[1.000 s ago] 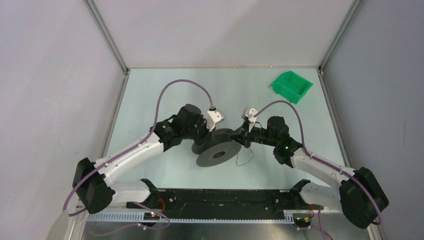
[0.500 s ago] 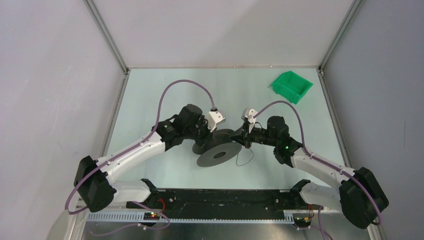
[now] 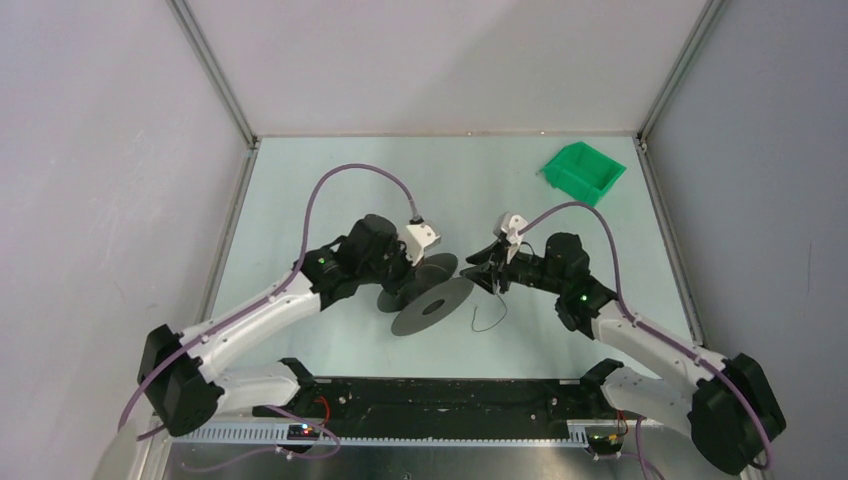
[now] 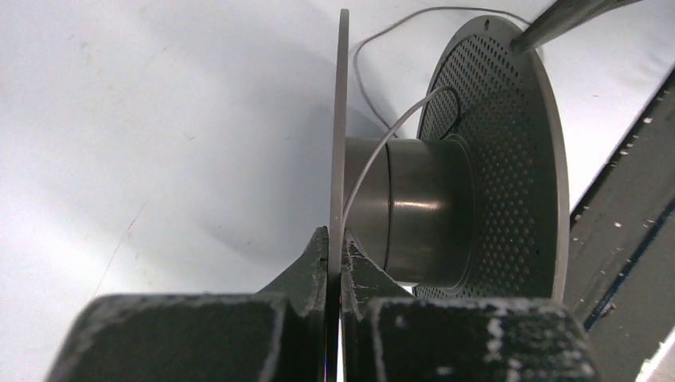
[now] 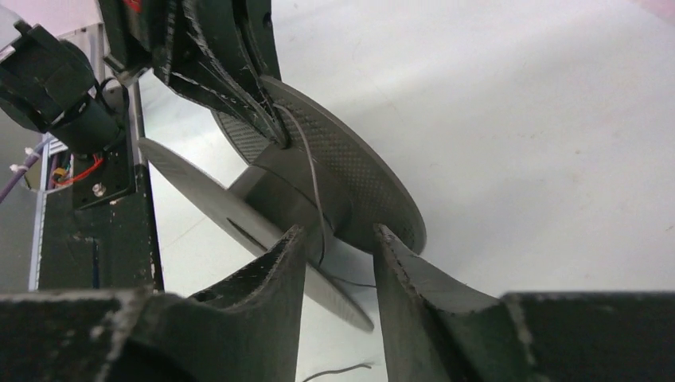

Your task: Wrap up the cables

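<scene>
The dark grey spool [image 3: 428, 297] is tilted on edge at the table's middle. My left gripper [image 3: 412, 272] is shut on the rim of one flat disc [image 4: 342, 119], its fingers either side of it. The thin dark cable [image 3: 489, 317] runs from the hub [image 4: 418, 207] over the perforated disc and trails in a loose curl on the table to the spool's right. In the left wrist view the cable [image 4: 380, 147] arcs across the hub. My right gripper [image 3: 492, 270] is open just right of the spool, and the cable [image 5: 312, 179] hangs between its fingers [image 5: 275, 270] without being clamped.
A green bin [image 3: 585, 172] stands at the back right. A black rail [image 3: 440, 395] runs along the near edge between the arm bases. Grey walls close in the left, right and back sides.
My right gripper has drawn back a little to the right, off the spool. My left arm has shifted slightly left and toward me, carrying the spool with it.
</scene>
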Robot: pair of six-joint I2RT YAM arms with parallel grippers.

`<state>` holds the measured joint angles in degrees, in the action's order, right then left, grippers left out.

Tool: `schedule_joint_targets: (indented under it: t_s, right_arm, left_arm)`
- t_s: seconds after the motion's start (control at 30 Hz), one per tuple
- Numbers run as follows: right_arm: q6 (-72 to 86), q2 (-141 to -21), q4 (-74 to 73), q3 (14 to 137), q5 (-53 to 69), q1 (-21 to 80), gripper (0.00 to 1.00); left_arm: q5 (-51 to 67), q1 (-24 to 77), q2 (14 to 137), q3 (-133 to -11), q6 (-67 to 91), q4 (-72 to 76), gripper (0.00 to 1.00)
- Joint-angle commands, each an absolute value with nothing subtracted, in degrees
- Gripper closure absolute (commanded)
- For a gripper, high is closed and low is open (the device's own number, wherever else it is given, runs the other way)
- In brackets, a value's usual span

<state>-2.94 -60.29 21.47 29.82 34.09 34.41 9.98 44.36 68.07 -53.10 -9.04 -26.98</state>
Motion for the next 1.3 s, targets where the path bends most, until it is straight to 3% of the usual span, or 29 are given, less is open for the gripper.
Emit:
schedule_joint_targets:
  t_s: [0.0,0.1,0.2,0.37,0.6,0.77,0.93,1.27]
  right_arm:
    - [-0.4,-53.2,19.2,32.1,25.2,34.4,0.56]
    - [0.5,-49.2,17.4,31.1,17.8,34.2,0.50]
    - [1.5,-48.5,15.2,30.1,15.6,34.1,0.50]
    - [21.3,-47.6,4.4,29.9,1.6,33.9,0.53]
    - [35.5,-46.4,-5.3,26.7,-1.7,35.5,0.51]
    - [36.6,-48.7,7.0,22.3,4.4,35.9,0.47]
    - [48.2,-53.8,12.9,21.9,3.2,37.8,0.44]
    - [58.1,-73.8,31.3,20.1,0.5,43.0,0.44]
  left_arm:
    - [1.0,43.6,61.3,-52.6,-3.4,-26.3,1.00]
    - [-1.6,40.7,56.6,-52.6,0.3,-27.5,1.00]
    - [-1.0,38.5,54.0,-52.8,4.1,-28.2,1.00]
    - [-4.5,36.4,52.4,-52.7,5.9,-28.8,1.00]
    - [-10.0,33.3,49.4,-51.7,12.4,-28.0,1.00]
    - [-9.5,32.9,48.0,-51.8,13.0,-27.0,1.00]
    - [-9.7,32.7,47.2,-52.4,14.7,-26.9,1.00]
    - [-9.0,32.7,46.5,-51.5,19.5,-26.5,1.00]
